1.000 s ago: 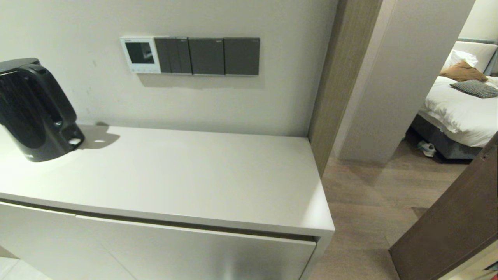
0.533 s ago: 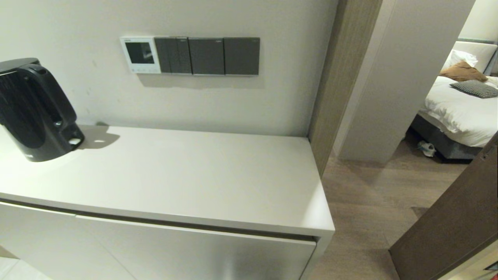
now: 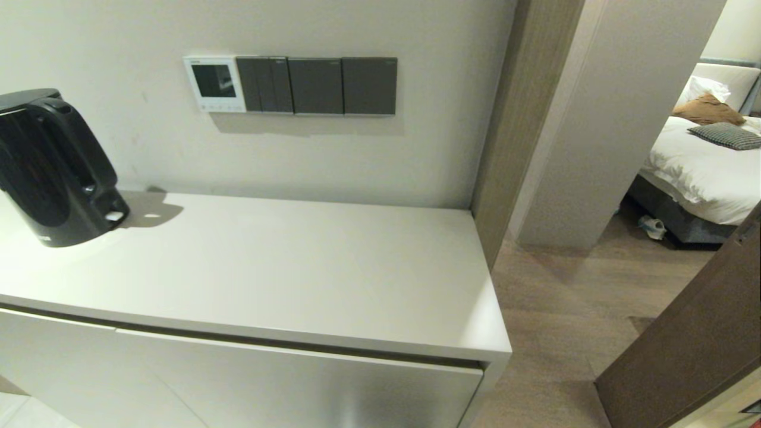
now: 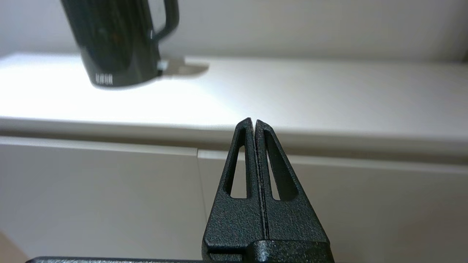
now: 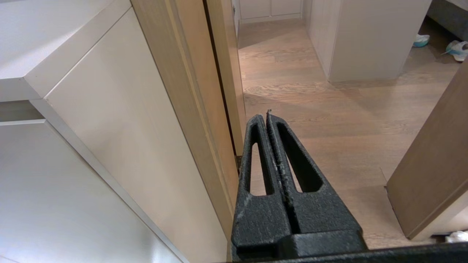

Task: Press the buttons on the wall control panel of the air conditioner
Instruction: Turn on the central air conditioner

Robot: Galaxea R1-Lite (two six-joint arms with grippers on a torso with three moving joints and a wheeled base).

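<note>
The wall control panel [image 3: 214, 84] is a small white square with a dark screen, on the wall above the cabinet at the upper left. The buttons [image 3: 217, 107] are a row of tiny pale dots along its lower edge. Neither gripper shows in the head view. My left gripper [image 4: 254, 122] is shut and empty, low in front of the cabinet's front edge. My right gripper [image 5: 266, 117] is shut and empty, low beside the cabinet's right side, over the wooden floor.
Three dark grey switch plates [image 3: 316, 85] sit right of the panel. A black kettle [image 3: 50, 166] stands on the white cabinet top [image 3: 285, 267] at the left, also in the left wrist view [image 4: 120, 40]. A wooden door frame [image 3: 511, 119] and a door [image 3: 689, 345] are right.
</note>
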